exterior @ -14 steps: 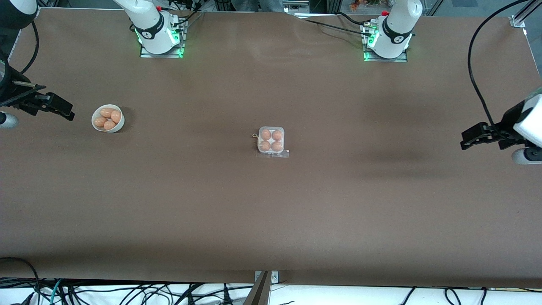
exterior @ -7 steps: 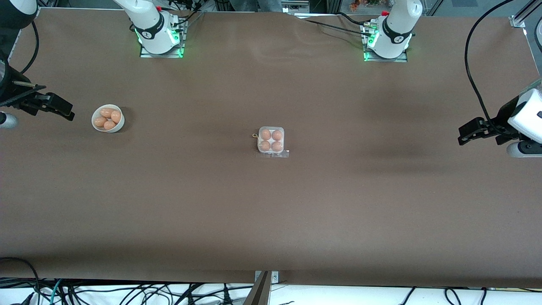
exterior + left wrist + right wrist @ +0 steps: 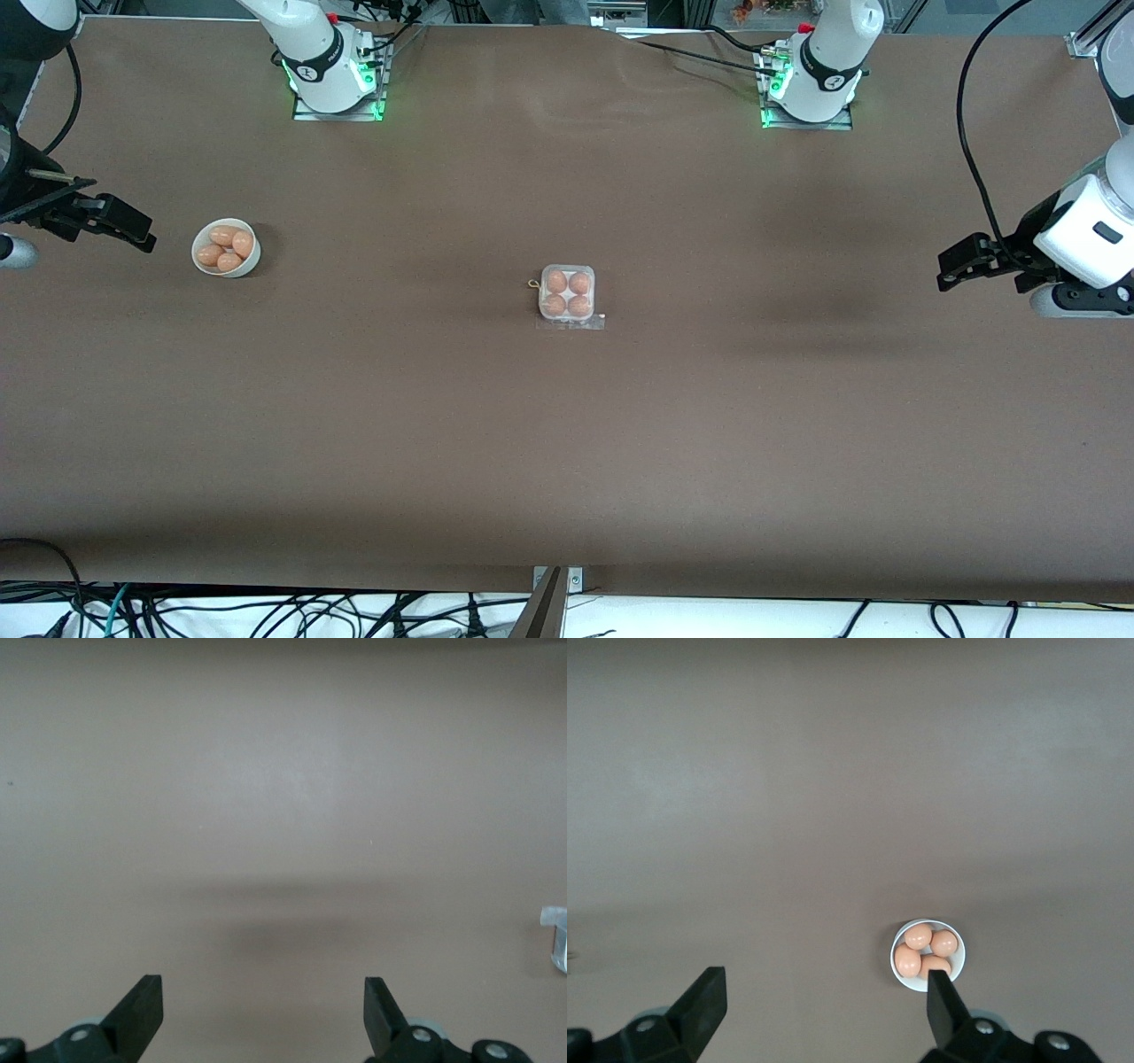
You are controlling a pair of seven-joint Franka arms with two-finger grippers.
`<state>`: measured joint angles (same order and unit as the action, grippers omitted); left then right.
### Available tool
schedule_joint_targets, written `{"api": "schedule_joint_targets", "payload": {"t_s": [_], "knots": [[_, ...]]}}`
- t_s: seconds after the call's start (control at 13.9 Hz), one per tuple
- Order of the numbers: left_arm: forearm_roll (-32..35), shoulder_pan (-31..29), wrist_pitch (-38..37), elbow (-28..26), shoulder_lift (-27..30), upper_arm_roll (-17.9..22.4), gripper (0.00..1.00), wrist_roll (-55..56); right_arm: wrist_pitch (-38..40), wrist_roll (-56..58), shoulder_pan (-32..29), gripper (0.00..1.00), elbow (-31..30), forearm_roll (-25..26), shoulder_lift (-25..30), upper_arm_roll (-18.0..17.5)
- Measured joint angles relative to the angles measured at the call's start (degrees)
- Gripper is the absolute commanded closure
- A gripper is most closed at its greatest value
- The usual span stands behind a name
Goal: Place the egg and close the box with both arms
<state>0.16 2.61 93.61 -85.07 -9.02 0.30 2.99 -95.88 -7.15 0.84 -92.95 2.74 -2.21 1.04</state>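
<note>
Looks basically done: small clear-plastic four-cell box [image 3: 567, 296] sits full and lidded mid-surface. Left hand [image 3: 950, 273] and right hand [image 3: 142, 237] hang spread, empty, well apart; next is just parking.

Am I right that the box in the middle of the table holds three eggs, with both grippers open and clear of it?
Not quite: the front view shows four eggs in the box, one per cell. The rest stands: the left gripper and right gripper are open, each over its own end of the table.

box [image 3: 555, 939]: cut by frame edge | bowl [image 3: 904, 970] rim: partly hidden by right gripper's fingers [image 3: 941, 1005]
</note>
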Motion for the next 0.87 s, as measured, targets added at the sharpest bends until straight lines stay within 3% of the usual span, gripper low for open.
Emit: {"api": "schedule_joint_targets", "payload": {"t_s": [0.87], "knots": [[0.0,0.0,-1.85,-0.1,0.5,0.01,0.0,0.0,0.04,0.0,0.0,0.0,0.0,0.0,0.0,0.0]]}}
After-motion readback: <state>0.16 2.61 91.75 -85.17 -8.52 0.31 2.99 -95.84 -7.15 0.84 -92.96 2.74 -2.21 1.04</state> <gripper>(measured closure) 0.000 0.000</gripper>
